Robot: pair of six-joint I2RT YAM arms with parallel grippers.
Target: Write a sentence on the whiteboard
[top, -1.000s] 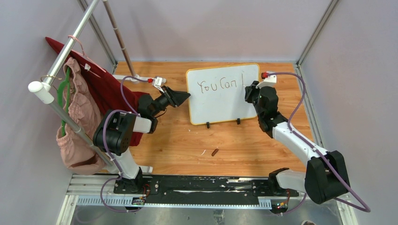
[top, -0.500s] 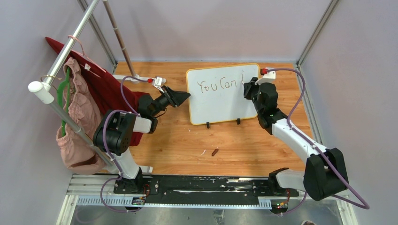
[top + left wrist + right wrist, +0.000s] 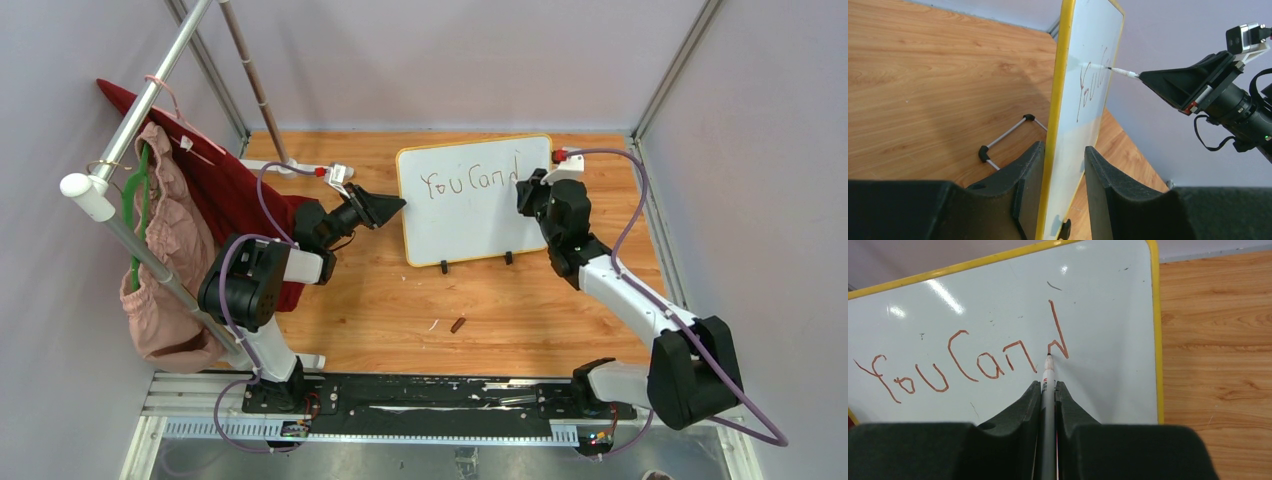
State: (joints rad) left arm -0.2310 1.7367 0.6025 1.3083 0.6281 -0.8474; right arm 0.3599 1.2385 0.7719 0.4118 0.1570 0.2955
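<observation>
the whiteboard (image 3: 470,200) stands leaning back on its two black clip feet (image 3: 442,267), upper middle of the top view, on the wooden table (image 3: 380,310). the left gripper (image 3: 1063,165) straddles the board's left edge, one finger behind it and one on the writing face. as near as i can tell it is closed on the yellow rim. my guess is that it's there as a brace, so the board doesn't slide or tip back when the pen pushes on it.

the right gripper (image 3: 1049,390) is clamped tight on a thin white marker (image 3: 1048,382). the barrel runs straight out between the fingers, which puts the tip in plain sight of the wrist camera and brings it to the board fairly square. the tip touches the surface just left of centre in the right wrist view, at the small loop of what looks like a half-made "d".

the sentence (image 3: 960,365) reads "you can" plus that started letter, in reddish-brown, all along the upper half of the board. the lower half is bare, likely left for a second line, so i'd call the writing roughly halfway.

a small dark brown piece (image 3: 458,324) lies on the table below the board, well apart from it. it may be the pen's cap, but i can't tell.
</observation>
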